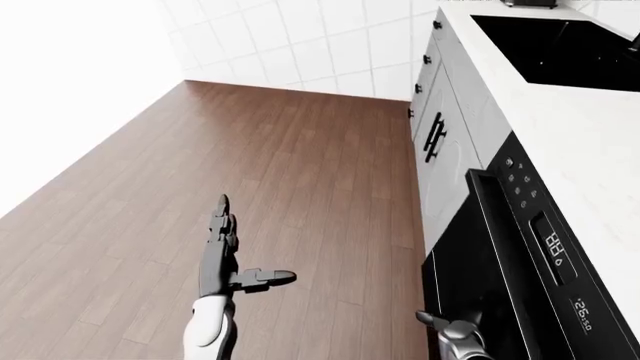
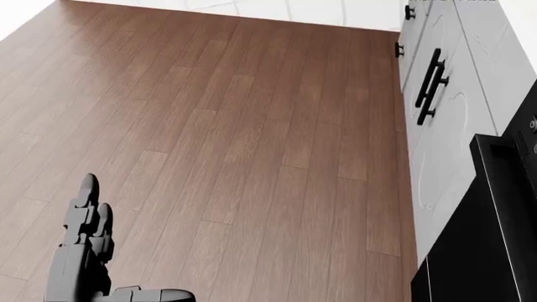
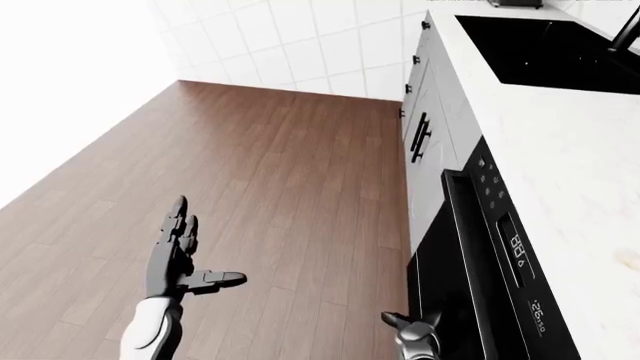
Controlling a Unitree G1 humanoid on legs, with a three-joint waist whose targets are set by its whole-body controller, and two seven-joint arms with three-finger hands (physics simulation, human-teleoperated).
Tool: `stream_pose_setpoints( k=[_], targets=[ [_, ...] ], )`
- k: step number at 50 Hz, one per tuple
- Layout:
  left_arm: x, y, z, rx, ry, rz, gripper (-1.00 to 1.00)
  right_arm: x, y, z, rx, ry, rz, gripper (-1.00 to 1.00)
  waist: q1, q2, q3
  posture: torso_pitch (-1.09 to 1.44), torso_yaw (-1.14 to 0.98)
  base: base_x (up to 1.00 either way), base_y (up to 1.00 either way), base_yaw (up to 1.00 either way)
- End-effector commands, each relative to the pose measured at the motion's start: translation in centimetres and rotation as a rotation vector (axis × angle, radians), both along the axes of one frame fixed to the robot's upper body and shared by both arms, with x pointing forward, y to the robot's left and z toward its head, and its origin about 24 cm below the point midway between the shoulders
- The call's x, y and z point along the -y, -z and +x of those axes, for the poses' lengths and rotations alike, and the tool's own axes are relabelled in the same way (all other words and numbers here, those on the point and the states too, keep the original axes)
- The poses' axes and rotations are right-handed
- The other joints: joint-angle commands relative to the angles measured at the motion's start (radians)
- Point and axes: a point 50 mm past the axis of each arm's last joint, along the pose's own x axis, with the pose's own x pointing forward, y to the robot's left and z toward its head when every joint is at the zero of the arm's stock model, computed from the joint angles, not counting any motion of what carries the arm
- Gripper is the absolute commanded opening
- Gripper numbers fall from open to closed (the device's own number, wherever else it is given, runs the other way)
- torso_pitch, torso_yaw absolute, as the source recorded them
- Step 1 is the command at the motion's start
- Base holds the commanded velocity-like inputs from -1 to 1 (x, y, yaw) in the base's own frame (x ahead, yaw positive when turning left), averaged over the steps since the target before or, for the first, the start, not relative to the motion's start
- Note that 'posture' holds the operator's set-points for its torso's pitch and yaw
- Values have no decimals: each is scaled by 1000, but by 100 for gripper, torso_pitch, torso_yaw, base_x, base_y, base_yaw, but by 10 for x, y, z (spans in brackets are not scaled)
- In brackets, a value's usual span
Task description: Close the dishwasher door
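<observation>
The black dishwasher door (image 1: 478, 279) stands nearly upright on the right of the left-eye view, close against its frame under the control panel (image 1: 545, 247) with lit digits. In the head view the door (image 2: 480, 245) shows as a flat black slab at the bottom right. My right hand (image 3: 410, 327) pokes in at the bottom edge, fingers spread, against the door's outer face. My left hand (image 1: 240, 251) hangs open over the floor, well left of the door, fingers straight and thumb out.
White cabinet doors with black bar handles (image 1: 435, 139) run beyond the dishwasher. Above them lies a white countertop (image 1: 575, 142) with a black sink (image 1: 560, 49). Brown plank floor (image 1: 300, 172) stretches to a white tiled wall (image 1: 300, 45).
</observation>
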Motion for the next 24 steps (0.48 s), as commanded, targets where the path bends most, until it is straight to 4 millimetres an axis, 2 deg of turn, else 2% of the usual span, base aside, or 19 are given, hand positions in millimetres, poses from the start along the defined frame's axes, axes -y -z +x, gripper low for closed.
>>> stream_pose_setpoints(
  k=[1, 24],
  targets=[
    [1, -16, 3, 87, 5, 9, 100, 19, -10, 2, 42, 80, -55, 100, -8, -6, -15, 0, 0, 0, 0, 0],
    [1, -16, 3, 87, 4, 11, 100, 27, -10, -2, 50, 114, -62, 100, -5, -4, -10, 0, 0, 0, 0, 0]
  ],
)
